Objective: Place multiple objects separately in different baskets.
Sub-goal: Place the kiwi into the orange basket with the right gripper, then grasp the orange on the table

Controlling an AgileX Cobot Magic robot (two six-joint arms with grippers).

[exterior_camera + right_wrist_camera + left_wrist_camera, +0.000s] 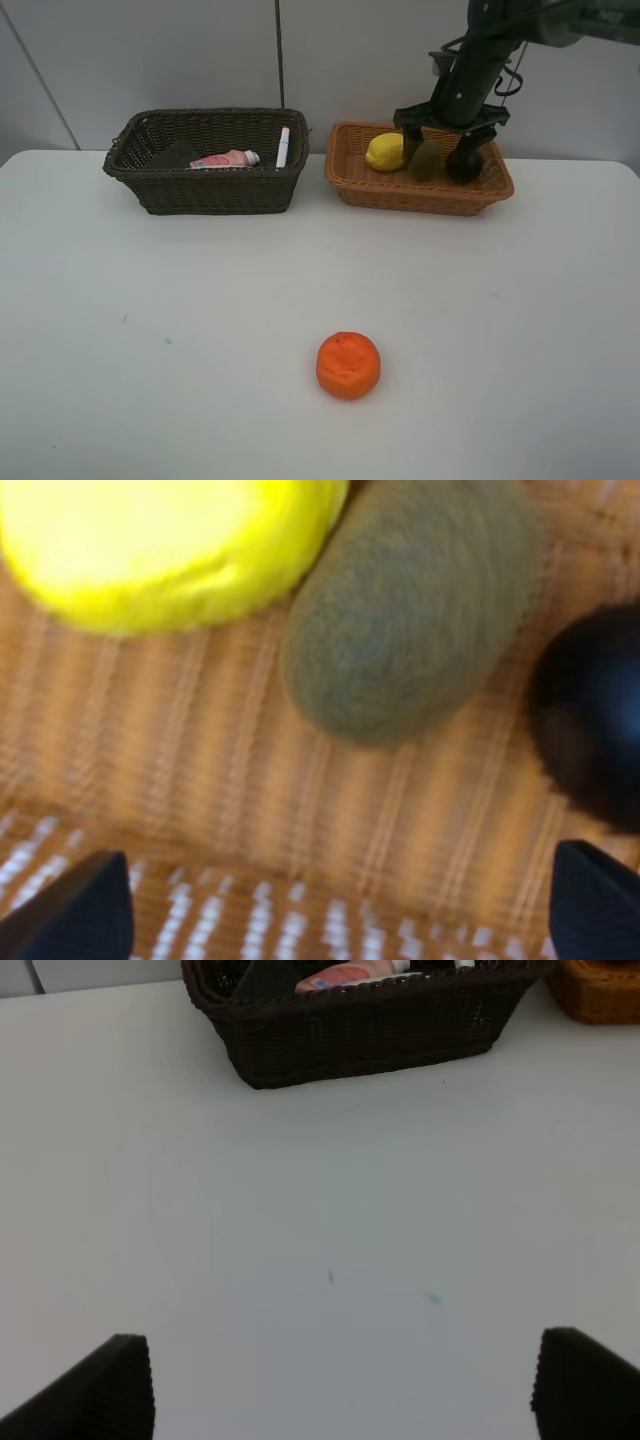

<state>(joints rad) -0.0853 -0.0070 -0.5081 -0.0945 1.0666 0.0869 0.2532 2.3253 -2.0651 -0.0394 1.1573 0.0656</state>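
The orange [348, 365] lies alone on the white table, front centre. The dark brown basket [140, 190] holds the dark green eraser [178, 155], the pink bottle [225, 159] and the white marker [283, 146]; I cannot make out the blue-capped tube. The light orange-tan basket [400, 192] holds the lemon [385, 151], the kiwi [427, 160] and the mangosteen [463, 165]. My right gripper [439, 152] hangs open and empty just above the kiwi [410, 610], between the lemon [170, 540] and the mangosteen [595, 720]. My left gripper [340, 1390] is open and empty over bare table.
The dark brown basket [360, 1035] stands ahead of the left gripper in the left wrist view, with a corner of the tan basket [600, 995] beside it. A grey wall rises behind both baskets. The right wrist view is blurred.
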